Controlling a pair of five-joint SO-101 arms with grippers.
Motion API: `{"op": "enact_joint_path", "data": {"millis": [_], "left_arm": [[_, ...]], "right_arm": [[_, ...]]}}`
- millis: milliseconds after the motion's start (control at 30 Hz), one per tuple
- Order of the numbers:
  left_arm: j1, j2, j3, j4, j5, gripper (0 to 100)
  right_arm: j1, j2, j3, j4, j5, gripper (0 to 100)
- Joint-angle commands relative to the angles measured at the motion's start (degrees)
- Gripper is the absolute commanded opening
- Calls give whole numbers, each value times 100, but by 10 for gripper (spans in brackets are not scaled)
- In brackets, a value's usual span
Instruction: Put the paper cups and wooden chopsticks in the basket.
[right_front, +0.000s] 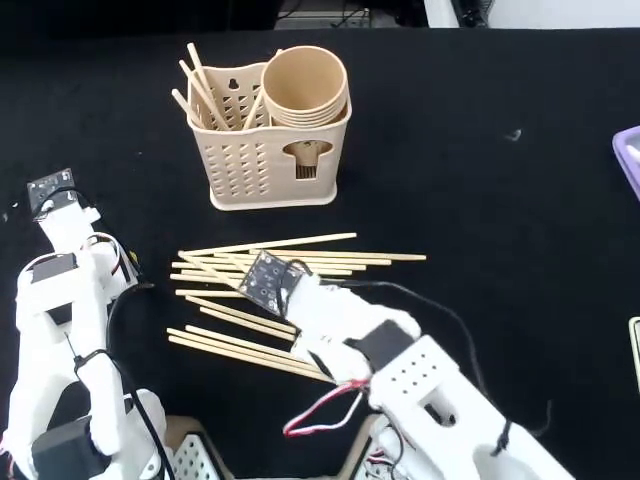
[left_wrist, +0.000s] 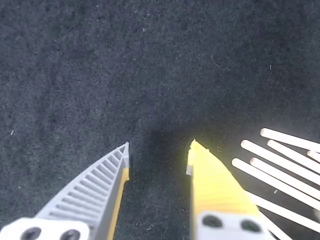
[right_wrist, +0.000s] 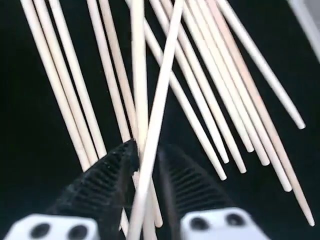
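Well, on the black tabletop (right_front: 480, 200) a beige plastic basket with small holes (right_front: 265, 165) stands upright at the far side. A stack of brown paper cups (right_front: 305, 85) sits in its right compartment, with the open side up. Several wooden sticks (right_front: 205, 90) lean in the left compartment, and their ends stick out over the rim.

In front of the basket many thin pale wooden chopsticks (right_front: 300, 255) lie loose on the tabletop. Most of them are roughly parallel, and a few cross over the others.

The right hand (right_wrist: 147, 160) is low over this pile. Its two black fingers (right_wrist: 107, 175) are pressed nearly together and pinch one chopstick (right_wrist: 155, 115), which runs slanted across those lying under it.

The left hand (left_wrist: 157, 147) hangs over bare tabletop, just beside the ends of the loose chopsticks. Its fingers, one grey and one yellow (left_wrist: 215, 180), are spread apart and hold nothing between them.
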Motion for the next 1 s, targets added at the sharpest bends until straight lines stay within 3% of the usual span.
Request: {"op": "enact_joint_path", "data": {"millis": [0,200,400,533,733,833,967], "left_arm": [[13,-18,-31,-70,-9,188],[66,-62,-57,97,-220,188],[330,-70,-699,1336,-703,188],[936,-79,-980,1864,-1415,188],[2281,-79,-1015,2400,-3262,188],[2914,-79,-1015,2760,-3851,188],[3600,-79,-1077,3191,-4123,191]], "right_arm": [[79,541,-567,149,-44,198],[193,848,-857,193,-44,158],[738,-145,-1182,1055,-9,158],[1556,-1297,-1332,1653,-9,158],[3358,-2422,-752,1697,-44,158],[3833,-2510,-418,1565,-9,158],[4176,-2510,40,1073,-44,158]]}}
